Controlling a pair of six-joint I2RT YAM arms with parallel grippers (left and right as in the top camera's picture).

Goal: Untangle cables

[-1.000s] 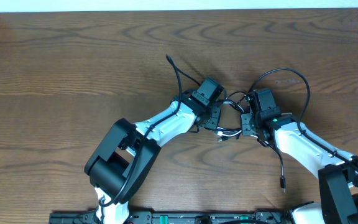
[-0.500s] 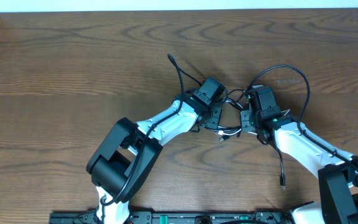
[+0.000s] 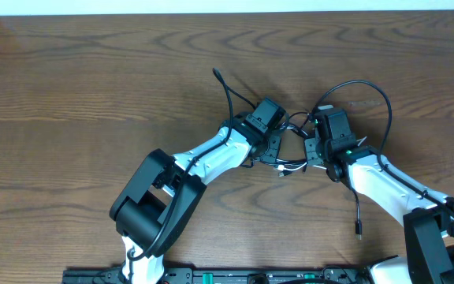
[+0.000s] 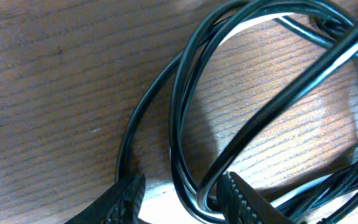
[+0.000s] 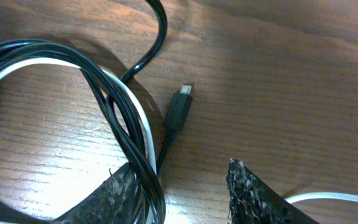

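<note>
– Left gripper (image 4: 182, 199) is sitting low over the table (image 3: 93, 79), its jaws standing apart with several strands of the black cable (image 4: 182, 93) running up between them. Are you seeing that too?
– Yes. The strands are crowding toward the finger on the view's right, and something pale is showing beside the other one. I cannot tell whether the jaws are pinching the bundle or only straddling it.
– And the right gripper (image 5: 188, 196)?
– Its jaws are spread, with mostly bare wood showing between them. The black cable and the white cable (image 5: 146, 134) are running side by side past the inner edge of one finger. A black plug (image 5: 179, 111) is lying flat just ahead of the gap, its cord trailing back into it.
– Where is the tangle lying, seen from above?
– Between the two grippers, which are facing each other near the table's middle. One black loop is arching out beyond the right arm, and the left arm's own black cable is sticking out in a bend toward the far side.
– Is the white one showing elsewhere?
– A stretch is peeking in at the lower right corner of the right wrist view, just beside the finger there
</note>
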